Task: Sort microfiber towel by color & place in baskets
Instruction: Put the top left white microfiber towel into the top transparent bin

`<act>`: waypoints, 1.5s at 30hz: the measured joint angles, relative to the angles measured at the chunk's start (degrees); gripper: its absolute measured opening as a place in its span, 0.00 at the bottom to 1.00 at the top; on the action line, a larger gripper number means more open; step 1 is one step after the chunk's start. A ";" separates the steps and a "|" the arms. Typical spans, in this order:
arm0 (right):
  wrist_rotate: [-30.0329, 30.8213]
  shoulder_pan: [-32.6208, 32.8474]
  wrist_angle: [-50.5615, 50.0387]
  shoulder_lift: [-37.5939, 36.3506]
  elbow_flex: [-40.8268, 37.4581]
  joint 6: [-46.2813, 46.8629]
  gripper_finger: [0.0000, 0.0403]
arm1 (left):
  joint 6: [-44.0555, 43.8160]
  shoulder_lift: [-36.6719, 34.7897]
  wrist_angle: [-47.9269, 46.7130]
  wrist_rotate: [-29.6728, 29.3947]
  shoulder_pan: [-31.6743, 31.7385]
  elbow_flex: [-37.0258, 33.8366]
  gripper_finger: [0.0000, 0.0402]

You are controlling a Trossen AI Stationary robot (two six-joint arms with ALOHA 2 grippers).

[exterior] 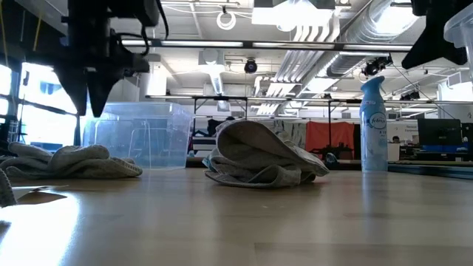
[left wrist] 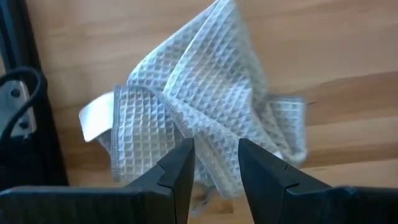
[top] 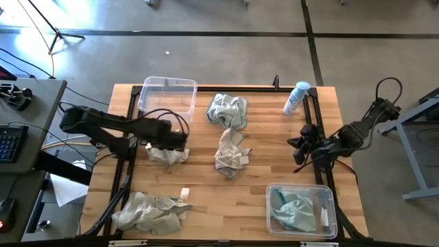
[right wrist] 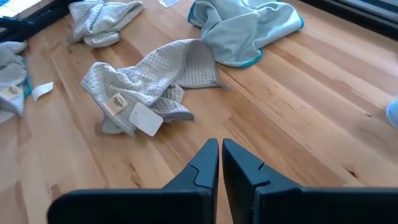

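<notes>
High view: the left end effector (top: pixel 167 143) hovers over a beige-grey towel (top: pixel 169 156) at the table's (top: pixel 260 171) left, just in front of the empty basket (top: pixel 167 95). Left wrist view: fingers (left wrist: pixel 177 174) partly spread astride a raised fold; a straight descent should pinch it cleanly. Right wrist view: the right end effector (right wrist: pixel 219 163), closed and empty, waits.

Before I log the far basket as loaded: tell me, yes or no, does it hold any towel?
No. In the high view the far basket shows only its clear bottom, while the near basket holds a teal towel.
</notes>
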 joint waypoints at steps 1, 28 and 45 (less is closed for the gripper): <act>-0.46 0.00 0.25 -0.86 -0.49 -0.23 0.04 | 0.18 1.00 0.13 0.97 0.57 0.00 0.28; -2.25 0.04 5.87 -6.67 -0.96 -12.52 0.04 | 5.15 12.49 24.35 11.62 5.73 -12.39 0.23; 0.81 0.06 5.89 -6.61 -0.96 -22.59 0.04 | 6.66 -4.35 21.14 3.81 2.76 -5.25 0.00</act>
